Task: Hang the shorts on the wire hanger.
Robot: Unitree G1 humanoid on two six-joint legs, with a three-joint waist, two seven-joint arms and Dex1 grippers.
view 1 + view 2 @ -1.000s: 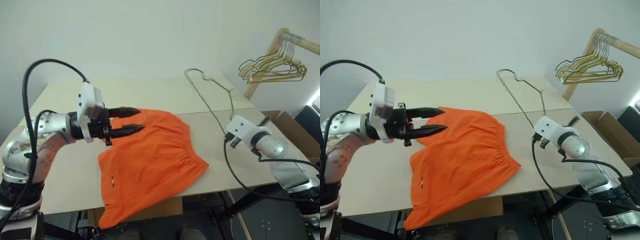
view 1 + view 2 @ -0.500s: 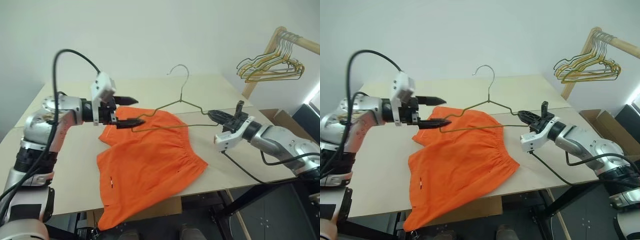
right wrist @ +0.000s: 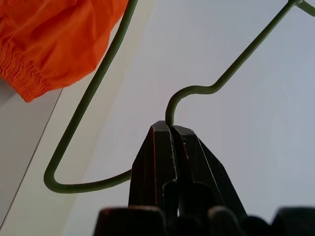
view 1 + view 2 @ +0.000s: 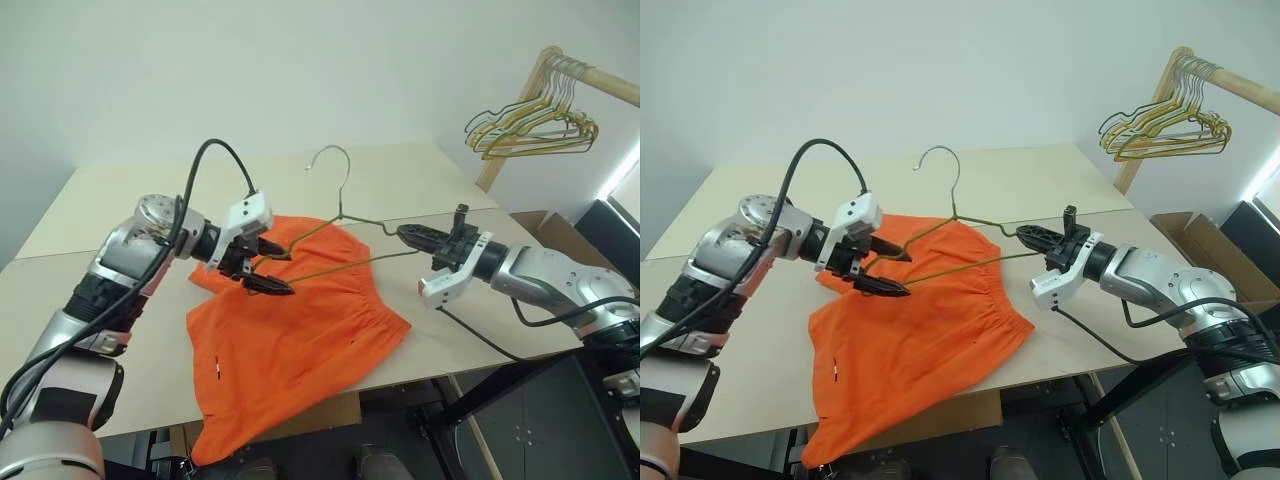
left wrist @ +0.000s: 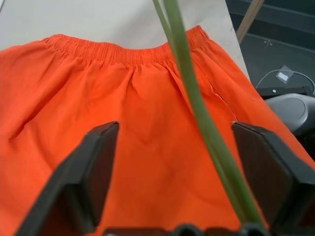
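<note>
Shorts (image 4: 290,340) lie flat on the light wooden table (image 4: 120,200), elastic waistband toward the right arm, one leg draping over the table's near edge. Wire hanger (image 4: 345,225) is held up in the air above the shorts, hook upright, triangle spanning between the two arms.

Right gripper (image 4: 408,233): fingers clamped together on the hanger's right shoulder. The right wrist view gives the detail the head views lack: the wire's kinked bend (image 3: 197,91) runs straight down into the seam between the closed fingers (image 3: 157,162), with the hanger's corner loop off to the side and the waistband edge in the corner of that view.

Left gripper (image 4: 270,268): fingers spread apart, angled down over the shorts' upper leg area, at the hanger's left end. From the head views it looks like the wire passes between the fingers; the left wrist view confirms it: wire (image 5: 197,113) runs through the gap, close to one finger (image 5: 268,167), the other finger (image 5: 96,167) well clear. Contact with the near finger: cannot tell. Orange fabric sits directly behind.

Head views also show a wooden rack with a bunch of yellow-gold hangers (image 4: 530,125) beyond the table's far right corner.
</note>
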